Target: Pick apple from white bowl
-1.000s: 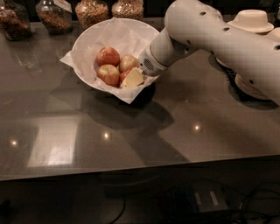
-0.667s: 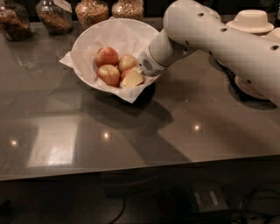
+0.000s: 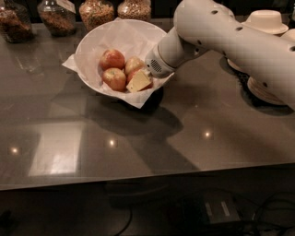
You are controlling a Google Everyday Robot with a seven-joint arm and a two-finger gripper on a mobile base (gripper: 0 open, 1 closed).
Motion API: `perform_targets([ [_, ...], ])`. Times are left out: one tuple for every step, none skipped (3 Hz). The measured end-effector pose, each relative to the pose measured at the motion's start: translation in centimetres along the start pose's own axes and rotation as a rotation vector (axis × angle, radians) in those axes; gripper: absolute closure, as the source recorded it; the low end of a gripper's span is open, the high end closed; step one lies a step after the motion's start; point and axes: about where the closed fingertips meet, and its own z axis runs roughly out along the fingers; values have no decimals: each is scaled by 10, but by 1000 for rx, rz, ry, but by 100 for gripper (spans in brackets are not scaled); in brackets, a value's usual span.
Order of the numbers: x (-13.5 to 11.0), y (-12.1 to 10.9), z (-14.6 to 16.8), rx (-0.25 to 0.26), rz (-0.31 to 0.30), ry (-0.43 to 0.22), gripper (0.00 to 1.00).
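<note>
Apple (image 3: 148, 85) is right under the gripper (image 3: 139, 81), only a dark red sliver peeking out at the gripper's right edge. It's too covered to call which way its stem points or how its long axis runs. The gripper is down inside the white bowl (image 3: 87, 41), at the near right part, pressed onto the fruit pile. Whether it has hold of anything, I can't tell. Three more apples (image 3: 112, 59) sit just left of the gripper, bunched together on the crumpled paper (image 3: 133, 97), a corner of which spills over the rim below the gripper. The arm (image 3: 221, 37) runs up and off to the right. Behind and left of the gripper are jars (image 3: 96, 11) of brown contents. Well off to its right are beige bowls (image 3: 266, 20). All of it stands on a dark glossy table (image 3: 138, 143).
</note>
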Motion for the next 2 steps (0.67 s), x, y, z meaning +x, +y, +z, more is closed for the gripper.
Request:
perform_targets([
  [-13,2,-20,-3,-40,-14,100],
  [-26,5,-48,-18,-109,-16,100],
])
